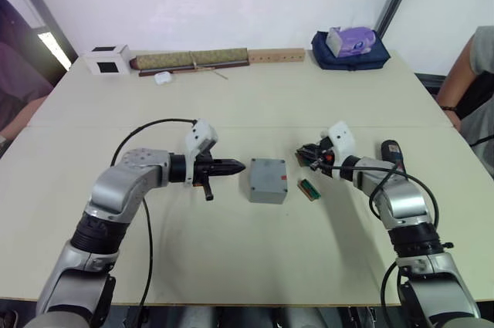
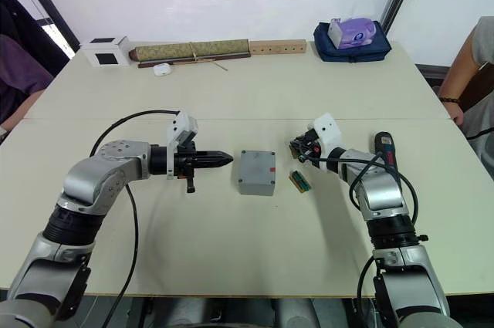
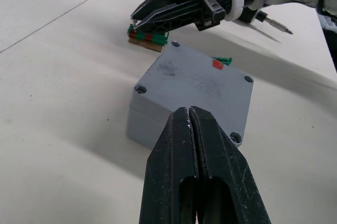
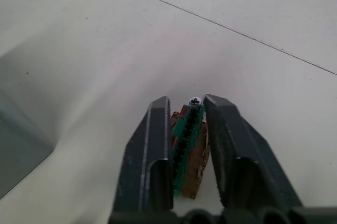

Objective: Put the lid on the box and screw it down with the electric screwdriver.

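The box [image 1: 268,180] sits near the middle of the table [image 1: 255,104] with the lid [image 3: 196,80] seated flush on top, so its inside is hidden. The lid is a flat grey square with rounded corners, a recessed screw hole at each corner, a small red mark near one edge and dull scuffing across its face; the box wall below is the same grey. The left gripper [image 1: 236,166] points at the box from the robot's left, just short of its side, fingers pressed together with nothing between them. The right gripper [image 2: 296,150] hangs low over the table beyond a small green circuit board [image 1: 309,189], which lies just right of the box; in the right wrist view its fingers [image 4: 149,145] stand narrowly apart on either side of a screw standing in a second green piece, not visibly clamping it. The electric screwdriver [image 2: 384,149] lies on the table by the right forearm, its silver bit [image 3: 276,25] showing past the right gripper.
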Controlling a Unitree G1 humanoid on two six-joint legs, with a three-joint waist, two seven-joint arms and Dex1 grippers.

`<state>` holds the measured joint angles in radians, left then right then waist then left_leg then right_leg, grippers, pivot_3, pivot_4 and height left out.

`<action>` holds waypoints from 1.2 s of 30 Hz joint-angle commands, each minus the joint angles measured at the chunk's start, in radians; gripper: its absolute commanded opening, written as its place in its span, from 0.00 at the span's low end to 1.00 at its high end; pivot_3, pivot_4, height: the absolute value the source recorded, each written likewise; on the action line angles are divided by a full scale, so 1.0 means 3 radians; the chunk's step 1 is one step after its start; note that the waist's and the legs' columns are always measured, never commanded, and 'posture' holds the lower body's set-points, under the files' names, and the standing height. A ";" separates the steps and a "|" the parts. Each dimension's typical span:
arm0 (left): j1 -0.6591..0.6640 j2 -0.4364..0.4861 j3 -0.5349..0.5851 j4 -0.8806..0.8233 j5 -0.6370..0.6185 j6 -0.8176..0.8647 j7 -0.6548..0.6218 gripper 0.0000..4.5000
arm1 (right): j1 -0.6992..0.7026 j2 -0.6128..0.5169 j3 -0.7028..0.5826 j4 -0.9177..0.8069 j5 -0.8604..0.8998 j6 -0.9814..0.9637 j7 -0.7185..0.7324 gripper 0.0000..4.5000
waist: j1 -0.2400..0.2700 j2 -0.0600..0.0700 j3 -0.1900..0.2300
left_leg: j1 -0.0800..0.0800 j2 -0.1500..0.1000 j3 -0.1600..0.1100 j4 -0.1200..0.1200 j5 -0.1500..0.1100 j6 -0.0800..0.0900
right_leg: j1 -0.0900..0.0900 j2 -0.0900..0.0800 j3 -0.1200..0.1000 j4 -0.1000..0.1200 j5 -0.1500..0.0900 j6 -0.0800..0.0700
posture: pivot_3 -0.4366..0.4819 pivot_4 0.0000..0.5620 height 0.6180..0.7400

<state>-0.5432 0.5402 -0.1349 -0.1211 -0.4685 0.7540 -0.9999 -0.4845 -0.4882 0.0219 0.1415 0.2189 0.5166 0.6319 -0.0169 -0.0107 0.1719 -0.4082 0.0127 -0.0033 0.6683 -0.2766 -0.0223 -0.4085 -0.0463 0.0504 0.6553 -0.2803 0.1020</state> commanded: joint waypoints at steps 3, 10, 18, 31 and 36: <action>0.0019 0.0023 -0.0005 -0.0056 0.0010 -0.0078 -0.0008 0.00 | -0.0056 0.0003 -0.0091 -0.0021 0.0005 -0.0073 -0.0034 0.22 | 0.0000 0.0000 0.0000 | 0.0000 0.0000 0.0000 0.0000 0.0000 0.0000 | 0.0000 0.0000 0.0000 0.0000 0.0000 0.0000 | 0.48 0.27 1.00; 0.0034 0.0032 -0.0034 -0.0037 0.0039 -0.0117 -0.0018 0.00 | -0.0083 0.0009 -0.0081 0.0041 -0.0007 -0.0116 -0.0054 0.16 | -0.0002 0.0000 0.0000 | 0.0000 0.0000 0.0000 0.0000 0.0000 0.0000 | 0.0000 0.0000 0.0000 0.0000 0.0000 0.0000 | 0.48 0.27 1.00; 0.0044 0.0039 -0.0050 -0.0023 0.0060 -0.0143 -0.0033 0.00 | -0.0101 0.0025 -0.0081 0.0099 -0.0023 -0.0173 -0.0082 0.01 | -0.0001 0.0000 0.0000 | 0.0000 0.0000 0.0000 0.0000 0.0000 0.0000 | 0.0000 0.0000 0.0000 0.0000 0.0000 0.0000 | 0.48 0.27 1.00; 0.0040 0.0035 -0.0059 0.0011 0.0069 -0.0166 -0.0058 0.00 | -0.0079 -0.0034 -0.0176 -0.0115 0.0060 -0.0179 -0.0026 0.01 | 0.0000 0.0000 0.0000 | 0.0000 0.0000 0.0000 0.0000 0.0000 0.0000 | 0.0000 0.0000 0.0000 0.0000 0.0000 0.0000 | 0.48 0.27 1.00; 0.0036 0.0021 -0.0028 0.0020 0.0044 -0.0155 -0.0062 0.00 | -0.0103 -0.0057 -0.0281 -0.0293 0.0126 -0.0130 -0.0013 0.01 | -0.0001 0.0000 0.0000 | 0.0000 0.0000 0.0000 0.0000 0.0000 0.0000 | 0.0000 0.0000 0.0000 0.0000 0.0000 0.0000 | 0.48 0.27 1.00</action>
<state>-0.5242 0.5451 -0.1534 -0.0997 -0.4456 0.7252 -1.0120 -0.4941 -0.4917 -0.0289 0.1102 0.2332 0.4816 0.6237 -0.0171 -0.0106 0.1720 -0.4082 0.0128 -0.0033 0.6682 -0.2766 -0.0223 -0.4085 -0.0462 0.0503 0.6553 -0.2803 0.1020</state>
